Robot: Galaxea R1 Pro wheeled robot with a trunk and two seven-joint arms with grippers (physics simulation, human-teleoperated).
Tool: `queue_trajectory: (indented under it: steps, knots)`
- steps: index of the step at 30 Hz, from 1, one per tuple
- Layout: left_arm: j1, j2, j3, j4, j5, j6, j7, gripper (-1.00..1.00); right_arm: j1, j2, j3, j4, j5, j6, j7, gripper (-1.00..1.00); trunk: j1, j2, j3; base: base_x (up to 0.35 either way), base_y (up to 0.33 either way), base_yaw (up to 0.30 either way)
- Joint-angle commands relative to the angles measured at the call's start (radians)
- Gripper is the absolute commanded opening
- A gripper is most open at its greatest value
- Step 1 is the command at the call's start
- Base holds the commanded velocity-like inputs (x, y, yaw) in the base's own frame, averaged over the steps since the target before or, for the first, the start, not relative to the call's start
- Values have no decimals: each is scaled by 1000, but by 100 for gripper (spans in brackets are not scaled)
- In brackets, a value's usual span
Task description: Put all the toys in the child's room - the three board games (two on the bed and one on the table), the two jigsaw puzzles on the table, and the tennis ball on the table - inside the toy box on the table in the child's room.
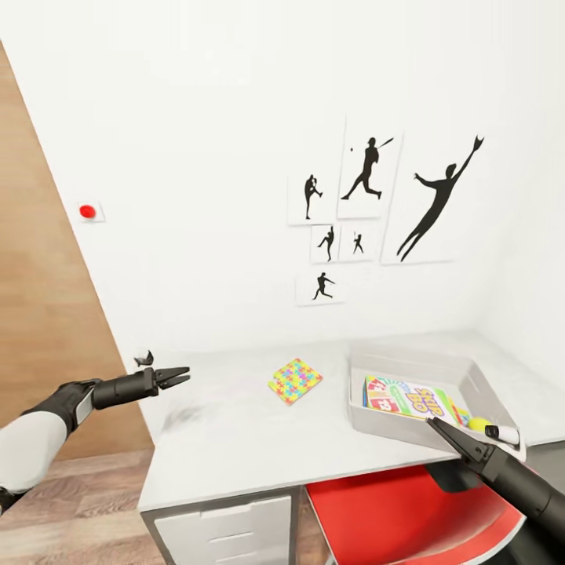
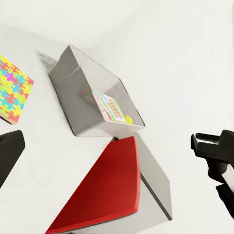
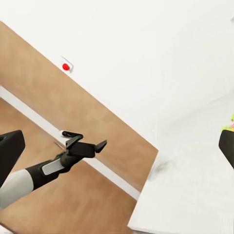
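On the pale table (image 1: 235,439) lies one multicoloured jigsaw puzzle (image 1: 295,380) (image 2: 12,90), flat and near the middle. To its right stands the grey toy box (image 1: 369,424) (image 2: 73,97), holding the green "SKIP BO" board game (image 1: 408,399) (image 2: 109,107) and the yellow tennis ball (image 1: 477,424) (image 2: 128,118). My left gripper (image 1: 166,369) (image 3: 85,141) hovers open over the table's left end, well left of the puzzle, holding nothing. Over the box's near right corner my right gripper (image 1: 464,433) is open and empty.
A red chair seat (image 1: 400,510) (image 2: 107,190) is tucked under the table's front right. White drawers (image 1: 227,530) sit below the table's left part. A brown wooden door (image 1: 39,314) (image 3: 73,97) stands left of the table. Baseball silhouette prints (image 1: 369,169) hang on the white wall.
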Motion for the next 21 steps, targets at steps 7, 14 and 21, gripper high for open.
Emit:
queue_trajectory:
  steps: [7, 14, 21]
  knots:
    - [0, -57, -49, -146, -23, 64, -5, 100, -1, -1, -1, 0, -4, 6, 1, 100, 1, -2, 6, 0, 0, 207]
    - [9, -63, -108, -210, -24, 78, -5, 100, -1, 0, 0, -2, -4, 6, -11, 100, 1, -2, 13, 0, 0, 176]
    - [30, -61, -118, -227, -26, 75, -5, 100, -1, 0, 1, -8, -4, 6, -20, 100, 1, -2, 14, 0, 0, 48]
